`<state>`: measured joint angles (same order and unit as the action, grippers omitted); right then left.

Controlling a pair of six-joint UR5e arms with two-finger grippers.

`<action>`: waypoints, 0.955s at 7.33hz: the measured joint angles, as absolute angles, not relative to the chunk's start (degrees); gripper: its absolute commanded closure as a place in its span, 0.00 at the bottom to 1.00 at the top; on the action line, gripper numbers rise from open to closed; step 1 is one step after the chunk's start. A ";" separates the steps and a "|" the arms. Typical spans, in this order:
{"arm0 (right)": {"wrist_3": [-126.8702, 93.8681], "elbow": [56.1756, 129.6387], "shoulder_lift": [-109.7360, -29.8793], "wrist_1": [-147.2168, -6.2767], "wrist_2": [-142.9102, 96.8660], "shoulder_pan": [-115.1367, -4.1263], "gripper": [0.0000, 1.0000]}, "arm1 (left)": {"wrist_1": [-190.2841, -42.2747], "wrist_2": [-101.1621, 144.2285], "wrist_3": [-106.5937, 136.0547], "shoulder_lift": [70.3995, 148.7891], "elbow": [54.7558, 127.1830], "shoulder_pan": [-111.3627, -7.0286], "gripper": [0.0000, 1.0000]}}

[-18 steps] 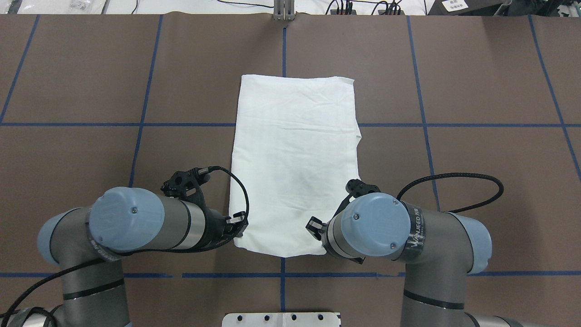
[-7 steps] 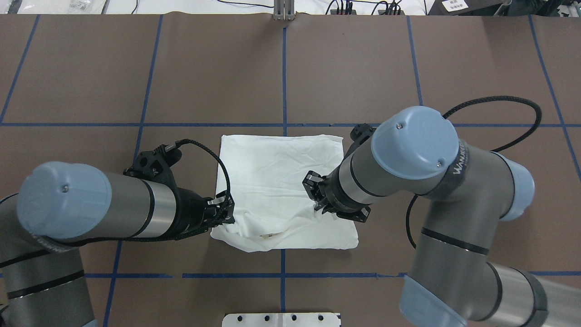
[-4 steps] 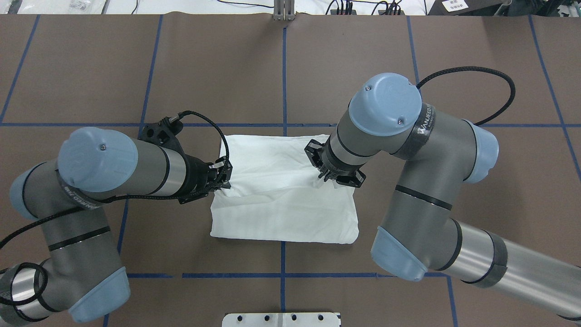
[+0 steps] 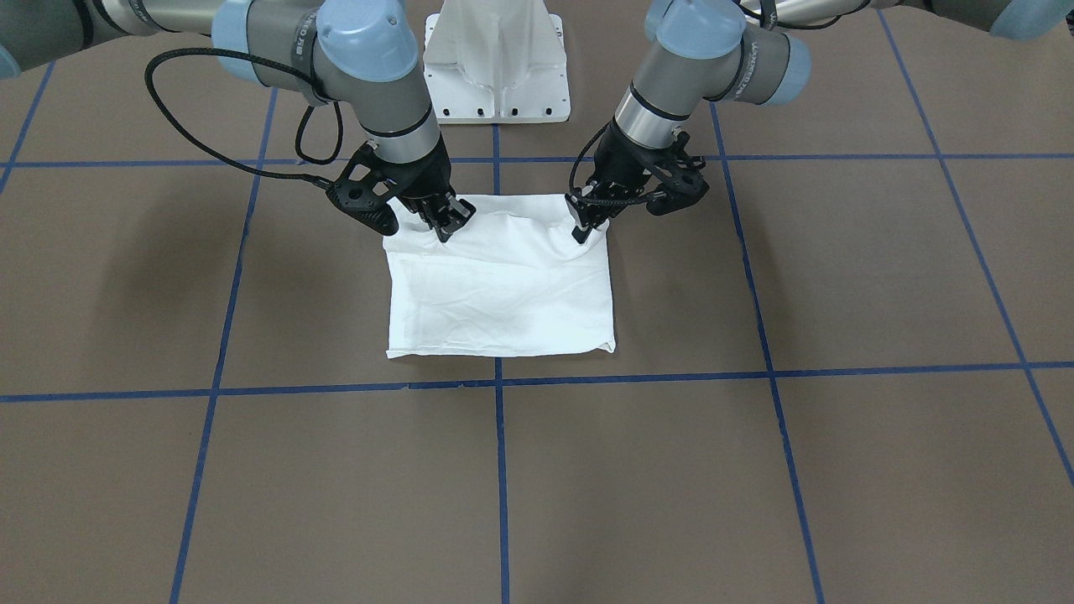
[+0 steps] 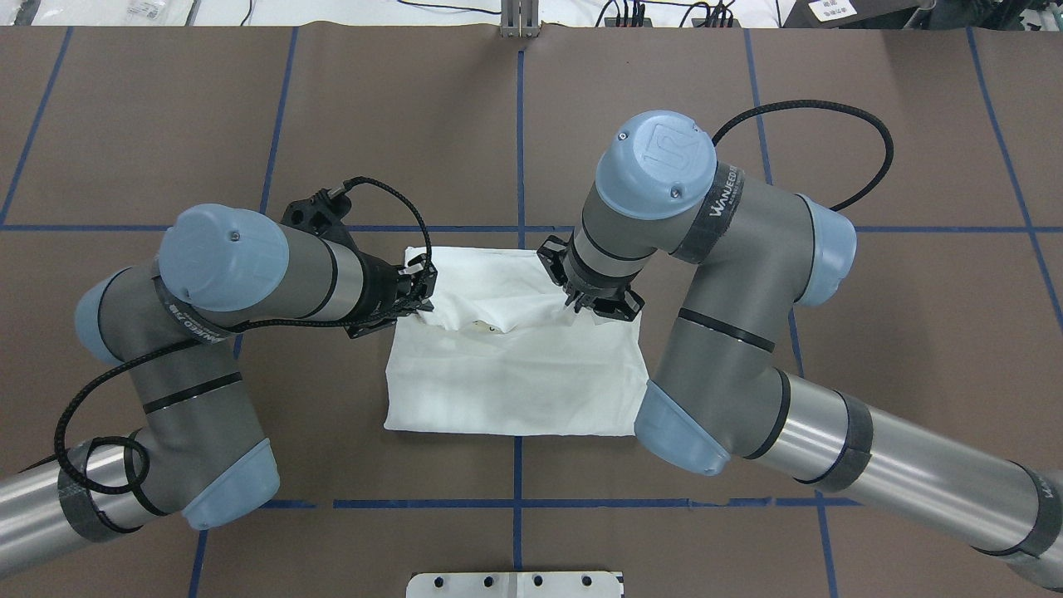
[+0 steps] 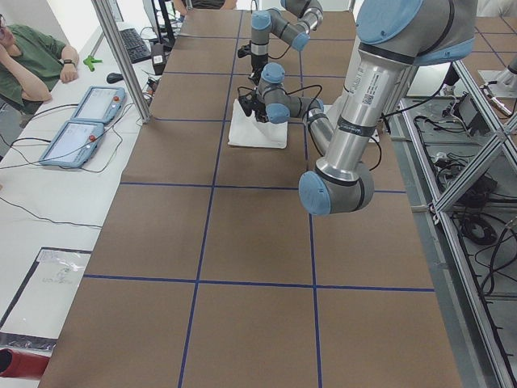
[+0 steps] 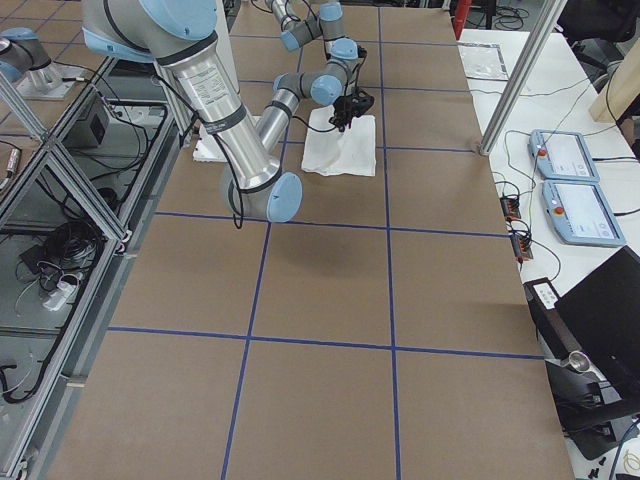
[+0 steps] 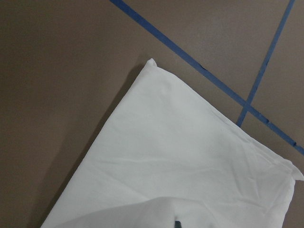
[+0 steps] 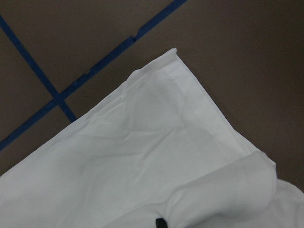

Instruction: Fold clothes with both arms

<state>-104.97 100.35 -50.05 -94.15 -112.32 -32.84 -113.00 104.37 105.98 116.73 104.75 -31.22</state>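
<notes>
Both grippers had travelled further toward 12 o'clock than half a second earlier, drawing the near hem over the body of the white thin cotton shirt [image 5: 515,390]. The shirt lay half-folded about the middle of the brown bench [image 5: 789,124]. From where I stood, the left gripper [image 5: 419,292] was clenched on the carried edge at the shirt's 10 o'clock side, and the right gripper [image 5: 573,304] pinched it at about 2 o'clock. Both sat just short of the far hem, and between them the cloth sagged and puckered.

To finish this fold cleanly, I judged they should draw slightly apart to take out that slack. They should then advance at one pace until the carried corners lay over the far corners. Last, they should come low to the bench and only then let go together. Releasing high or unevenly would likely leave a skewed, wrinkled edge.
</notes>
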 measured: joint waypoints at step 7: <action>-105.03 95.30 -46.59 -94.05 -113.35 -34.89 0.00 | -113.06 104.30 106.06 118.45 101.86 -33.29 0.00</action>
<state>-105.03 95.30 -46.59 -94.05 -113.35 -34.89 -113.06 104.30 106.06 118.45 101.86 -33.29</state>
